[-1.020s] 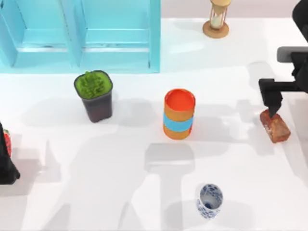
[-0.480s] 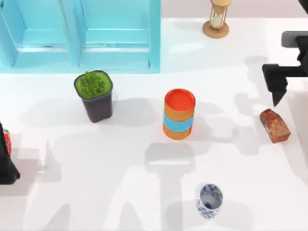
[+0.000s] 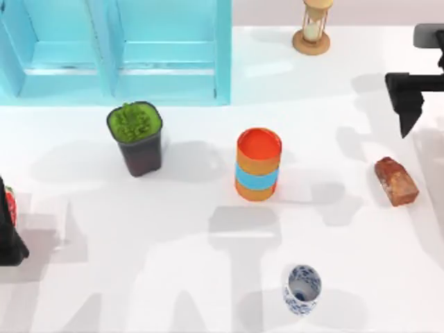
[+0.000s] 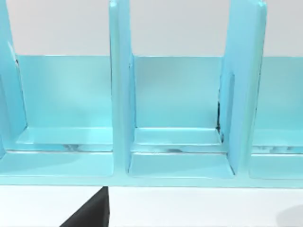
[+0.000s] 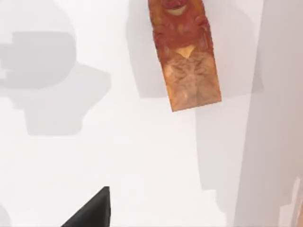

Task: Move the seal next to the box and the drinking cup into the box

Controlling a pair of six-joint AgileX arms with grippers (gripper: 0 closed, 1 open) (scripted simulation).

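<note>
seal [image 3: 396,181]: lying on its side on the white table [image 3: 180,236] near the right edge, at a slant; nothing touches it; in the right wrist view it shows as a mottled reddish-brown block [image 5: 186,52] with a paler square end
drinking cup [image 3: 302,288]: white with blue pattern, upright near the front edge, right of centre; well apart from the seal and from the box
box [image 3: 114,50]: light blue, open compartments, at the back left of the table; the left wrist view looks into its compartments [image 4: 175,109] split by upright dividers
right gripper [image 3: 409,118]: dark, at the right edge, back of the seal and apart from it; i cannot tell whether its fingers are open or closed
left gripper [image 3: 8,229]: parked at the left edge, front half of the table; its claw state cannot be told either
orange cylinder [image 3: 258,164]: blue band, upright at mid-table, between the potted plant and the seal
potted plant [image 3: 136,137]: dark pot, green top, just in front of the box
hourglass [image 3: 312,28]: at the back, right of the box
</note>
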